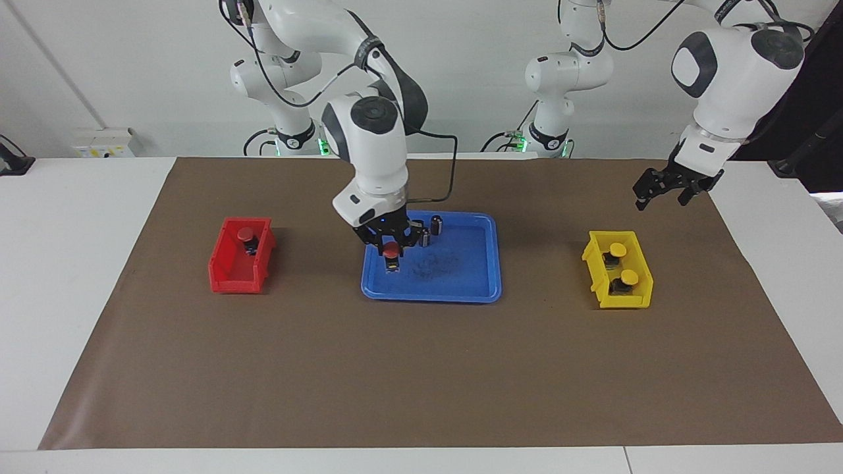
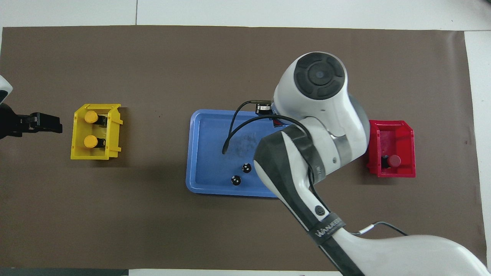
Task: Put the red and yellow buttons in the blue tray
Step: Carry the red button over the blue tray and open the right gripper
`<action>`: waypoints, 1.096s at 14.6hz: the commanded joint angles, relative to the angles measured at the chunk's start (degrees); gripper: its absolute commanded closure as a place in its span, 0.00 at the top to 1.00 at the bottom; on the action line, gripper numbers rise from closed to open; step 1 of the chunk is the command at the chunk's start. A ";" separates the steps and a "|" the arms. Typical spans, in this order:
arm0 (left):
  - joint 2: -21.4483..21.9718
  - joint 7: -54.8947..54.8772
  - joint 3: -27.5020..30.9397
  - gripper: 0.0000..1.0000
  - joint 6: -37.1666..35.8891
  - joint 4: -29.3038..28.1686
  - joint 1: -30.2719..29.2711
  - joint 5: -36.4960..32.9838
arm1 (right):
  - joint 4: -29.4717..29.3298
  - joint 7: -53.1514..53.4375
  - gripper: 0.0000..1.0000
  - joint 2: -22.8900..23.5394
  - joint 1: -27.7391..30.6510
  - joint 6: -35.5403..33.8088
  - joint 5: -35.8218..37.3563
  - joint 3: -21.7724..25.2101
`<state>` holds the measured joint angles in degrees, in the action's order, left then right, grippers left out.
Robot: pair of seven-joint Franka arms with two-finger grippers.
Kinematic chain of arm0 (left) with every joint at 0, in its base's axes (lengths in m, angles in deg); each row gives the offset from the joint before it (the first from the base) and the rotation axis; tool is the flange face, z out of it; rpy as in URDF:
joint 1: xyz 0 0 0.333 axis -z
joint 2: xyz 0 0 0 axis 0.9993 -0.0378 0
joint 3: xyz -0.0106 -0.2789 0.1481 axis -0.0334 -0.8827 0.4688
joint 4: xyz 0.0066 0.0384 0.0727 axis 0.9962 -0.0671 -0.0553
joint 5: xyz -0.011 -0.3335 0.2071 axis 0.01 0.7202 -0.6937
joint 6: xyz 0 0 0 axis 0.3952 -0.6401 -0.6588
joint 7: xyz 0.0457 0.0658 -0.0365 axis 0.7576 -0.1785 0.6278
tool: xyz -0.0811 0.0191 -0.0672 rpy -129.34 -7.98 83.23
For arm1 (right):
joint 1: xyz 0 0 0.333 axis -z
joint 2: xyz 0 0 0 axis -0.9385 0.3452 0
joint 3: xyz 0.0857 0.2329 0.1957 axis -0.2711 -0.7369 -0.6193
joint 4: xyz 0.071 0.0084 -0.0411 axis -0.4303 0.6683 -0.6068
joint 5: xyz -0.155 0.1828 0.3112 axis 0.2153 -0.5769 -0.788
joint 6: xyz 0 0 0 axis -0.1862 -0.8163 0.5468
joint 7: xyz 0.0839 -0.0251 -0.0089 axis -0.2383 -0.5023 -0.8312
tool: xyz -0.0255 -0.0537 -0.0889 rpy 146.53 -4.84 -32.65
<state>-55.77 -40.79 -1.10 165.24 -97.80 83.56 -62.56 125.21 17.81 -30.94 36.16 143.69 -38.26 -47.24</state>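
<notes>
My right gripper [image 1: 392,245] is shut on a red button [image 1: 392,249] and holds it over the blue tray [image 1: 431,293], at the tray's end toward the right arm. I cannot tell whether the button's black body touches the tray floor. In the overhead view the right arm hides this grip. A second red button [image 1: 245,235] [image 2: 393,160] lies in the red bin [image 1: 230,280] [image 2: 395,128]. Two yellow buttons [image 1: 617,249] [image 1: 629,276] sit in the yellow bin [image 1: 622,301] [image 2: 96,155]. My left gripper [image 1: 666,192] [image 2: 57,123] hangs open in the air beside the yellow bin, holding nothing.
Two capless black cylinders [image 1: 436,224] [image 1: 425,237] stand in the blue tray [image 2: 191,153] along its edge nearer the robots. A brown mat [image 1: 395,375] covers the table under the tray and both bins.
</notes>
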 commanded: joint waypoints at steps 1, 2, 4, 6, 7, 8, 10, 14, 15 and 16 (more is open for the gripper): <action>0.14 0.27 -0.15 0.84 5.80 -6.57 -0.65 0.18 | -0.51 0.70 0.17 3.28 -0.80 2.70 -0.46 0.41; 0.05 0.54 -0.15 0.79 7.90 -8.43 -0.57 0.26 | 1.24 1.22 0.17 3.29 -0.89 4.46 -0.46 0.41; -1.78 0.71 -0.15 0.76 12.21 -10.11 -0.13 0.18 | 3.27 2.28 0.19 3.20 -0.98 5.79 -0.55 0.32; -3.72 0.54 -0.15 0.75 13.98 -10.20 0.05 0.18 | 4.50 2.90 0.20 2.85 -1.07 6.06 -0.55 0.23; -4.08 0.37 -0.23 0.75 14.25 -10.38 0.05 0.18 | 4.77 2.90 0.27 2.76 -1.07 6.14 -0.55 0.15; -4.43 0.54 -0.24 0.75 14.60 -11.25 0.22 0.18 | 4.77 2.90 0.41 2.76 -0.98 6.14 -0.55 0.15; -4.87 0.63 -0.24 0.75 15.74 -11.96 0.49 0.18 | 3.90 2.81 0.60 2.85 -0.90 5.71 -0.46 0.23; -5.49 0.54 -0.32 0.72 18.20 -13.71 1.37 0.26 | -1.72 0.28 0.80 1.10 2.51 -0.69 0.33 0.58; -5.49 0.54 -0.32 0.72 19.43 -14.07 1.37 0.18 | -1.56 -3.83 0.80 -0.82 5.32 -2.19 0.33 0.58; -5.75 0.54 -0.32 0.72 19.96 -14.07 1.45 0.26 | -0.69 -9.09 0.80 -2.93 8.30 -3.60 0.24 0.67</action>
<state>-62.02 -40.66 -1.72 182.40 -110.07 84.52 -62.55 123.84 16.42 -29.69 38.62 143.36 -37.91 -46.06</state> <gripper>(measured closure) 0.278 0.203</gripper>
